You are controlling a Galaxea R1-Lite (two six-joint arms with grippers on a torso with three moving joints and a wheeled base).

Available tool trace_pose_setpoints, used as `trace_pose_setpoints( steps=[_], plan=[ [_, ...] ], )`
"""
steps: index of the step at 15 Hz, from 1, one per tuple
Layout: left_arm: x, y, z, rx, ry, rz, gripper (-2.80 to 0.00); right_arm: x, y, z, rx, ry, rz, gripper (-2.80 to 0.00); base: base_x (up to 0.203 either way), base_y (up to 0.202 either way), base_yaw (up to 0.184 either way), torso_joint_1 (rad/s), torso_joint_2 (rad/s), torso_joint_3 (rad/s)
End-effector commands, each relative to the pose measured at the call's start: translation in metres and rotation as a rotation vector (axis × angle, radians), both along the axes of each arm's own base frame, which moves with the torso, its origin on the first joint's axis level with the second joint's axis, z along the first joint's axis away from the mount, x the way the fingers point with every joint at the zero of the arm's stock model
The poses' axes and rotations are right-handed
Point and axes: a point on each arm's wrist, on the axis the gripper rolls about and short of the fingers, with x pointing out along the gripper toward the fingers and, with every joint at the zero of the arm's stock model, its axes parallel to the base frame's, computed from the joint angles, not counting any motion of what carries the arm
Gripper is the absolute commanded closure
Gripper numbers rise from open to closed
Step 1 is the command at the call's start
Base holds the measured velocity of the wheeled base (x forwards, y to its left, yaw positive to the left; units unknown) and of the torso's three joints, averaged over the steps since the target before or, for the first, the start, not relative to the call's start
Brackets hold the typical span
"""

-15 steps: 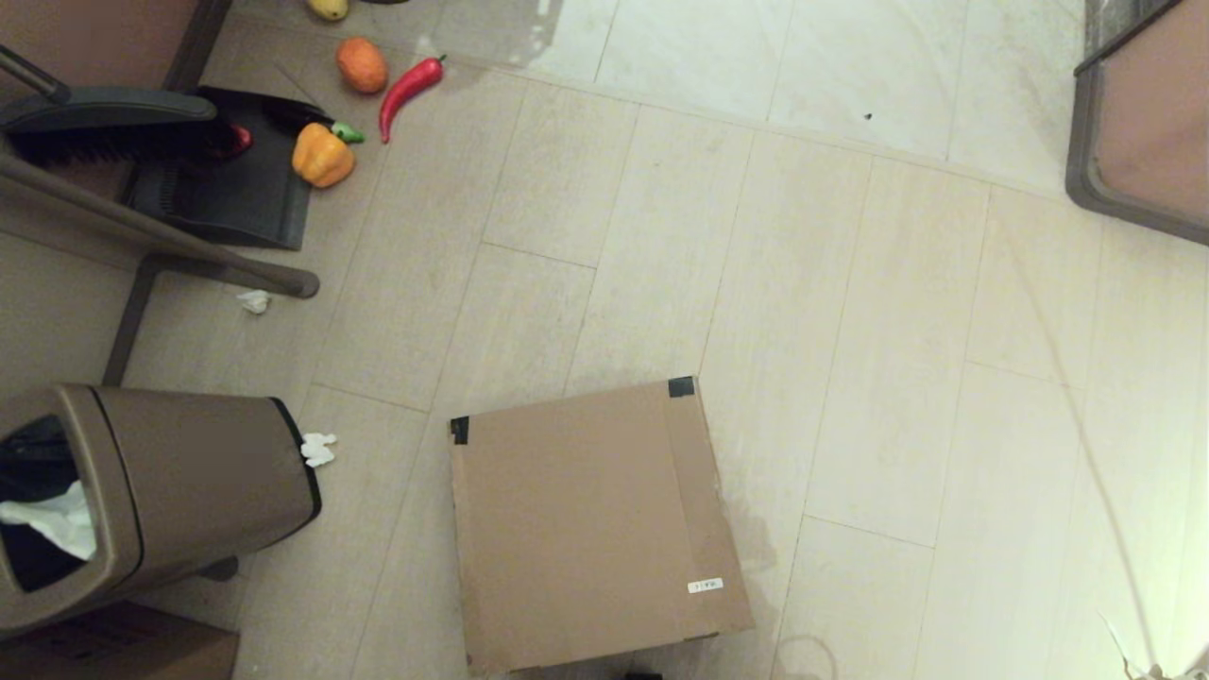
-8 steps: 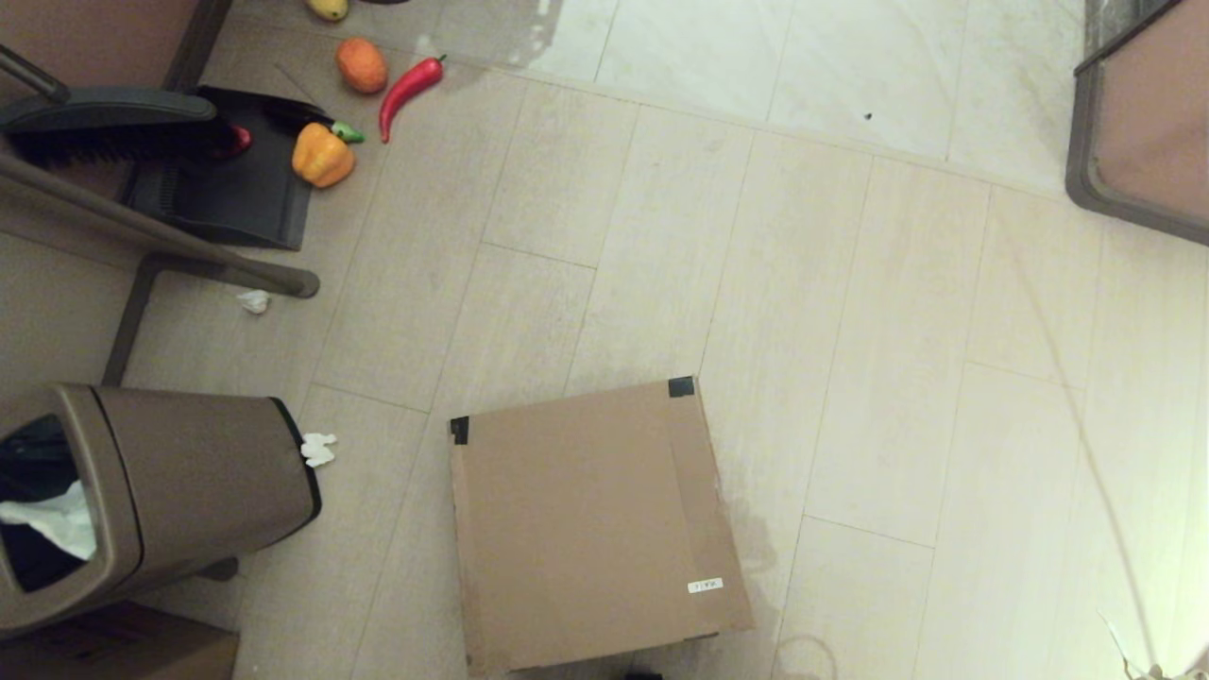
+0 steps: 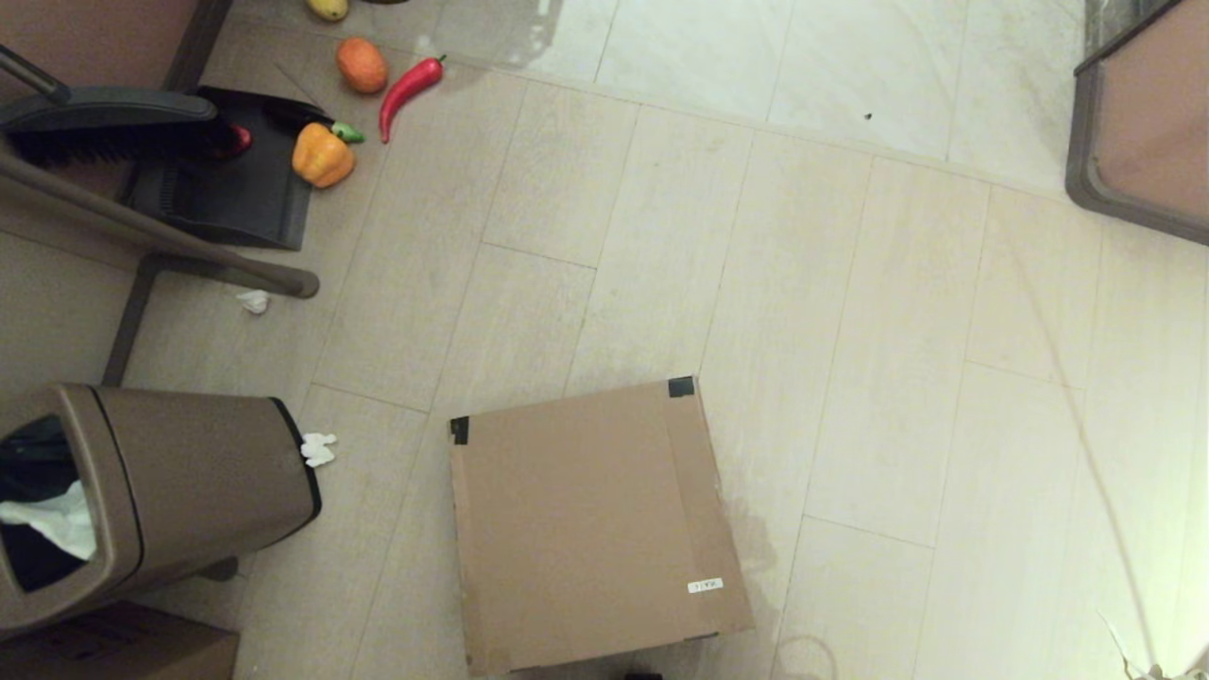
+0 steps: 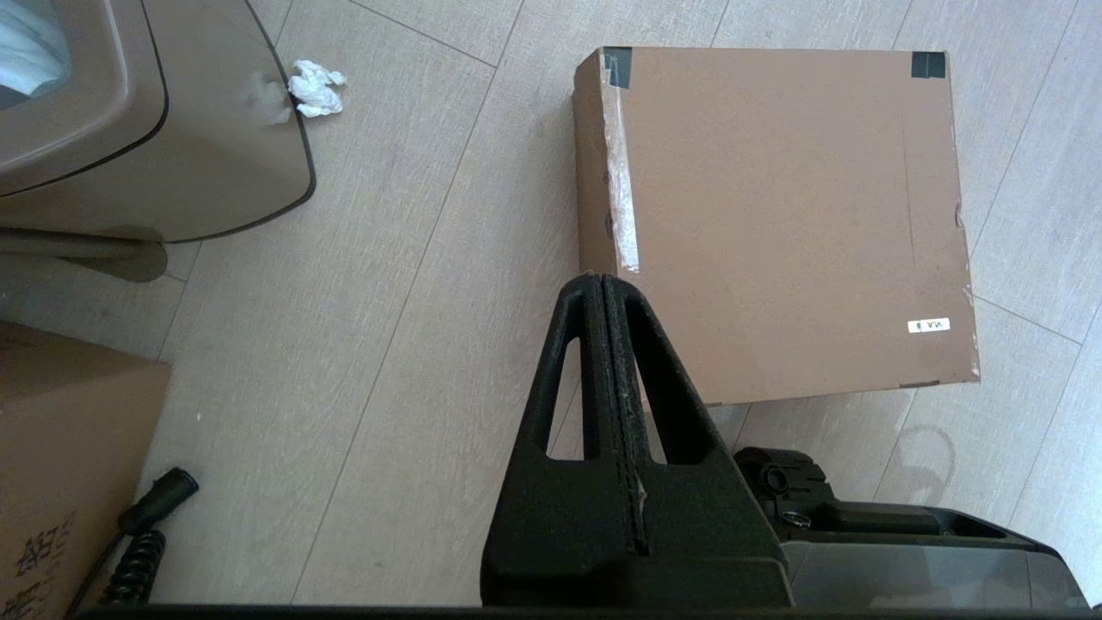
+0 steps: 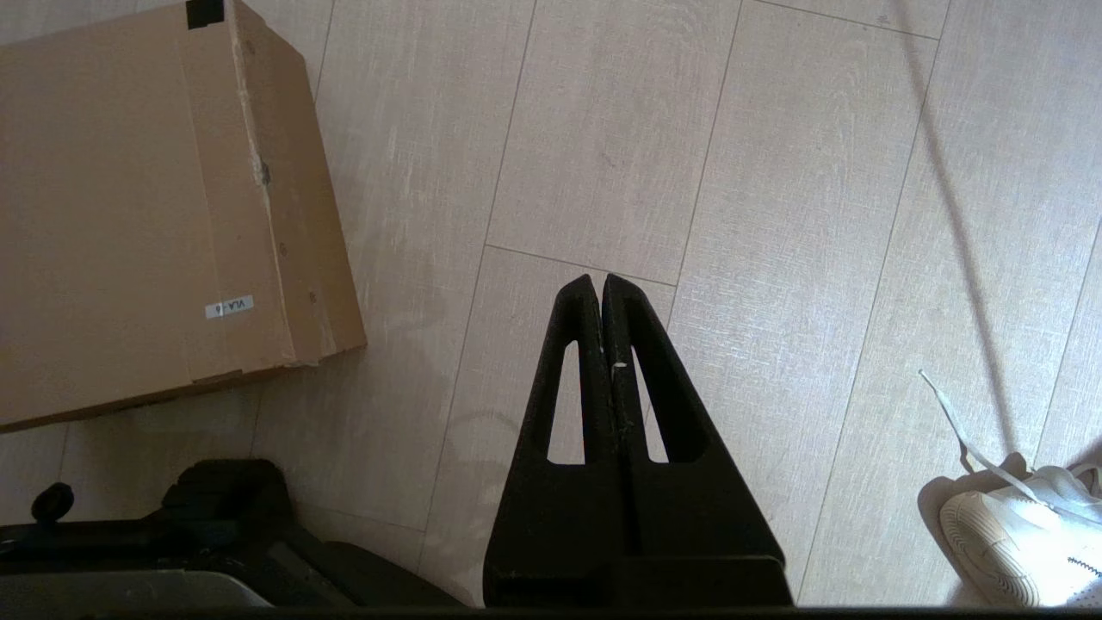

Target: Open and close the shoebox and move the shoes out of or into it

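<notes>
The shoebox [image 3: 590, 524] lies on the floor with its lid down, black tape at its two far corners and a small white sticker near its right front. It also shows in the left wrist view, shoebox [image 4: 775, 215], and in the right wrist view, shoebox [image 5: 146, 207]. The teal-blue shoes are hidden or out of view. My left gripper [image 4: 600, 277] hangs shut and empty above the box's left front corner. My right gripper [image 5: 598, 279] hangs shut and empty over bare floor to the right of the box. Neither gripper appears in the head view.
A brown trash bin [image 3: 161, 491] stands upright at the left, with a printed carton [image 3: 123, 652] below it. A dustpan and brush [image 3: 217, 165], toy peppers and an orange [image 3: 362, 64] lie at the far left. A white sneaker [image 5: 1024, 517] sits at the right.
</notes>
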Motion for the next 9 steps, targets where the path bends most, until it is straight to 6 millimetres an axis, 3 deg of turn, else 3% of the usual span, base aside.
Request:
trace_pose_setpoints(
  steps=[1, 9],
  plan=[
    [0.0011, 0.0, -0.0038, -0.002, 0.015, 0.0, 0.0, 0.0001, 0.0, -0.0001, 0.002, 0.003, 0.0, 0.0, 0.0, 0.0, 0.0, 0.0, 0.0, 0.0],
    [0.001, 0.0, -0.0038, -0.003, 0.014, 0.0, 0.0, 0.0001, 0.0, -0.0001, 0.001, 0.003, 0.001, 0.0, 0.0, 0.0, 0.0, 0.0, 0.0, 0.0]
  ],
)
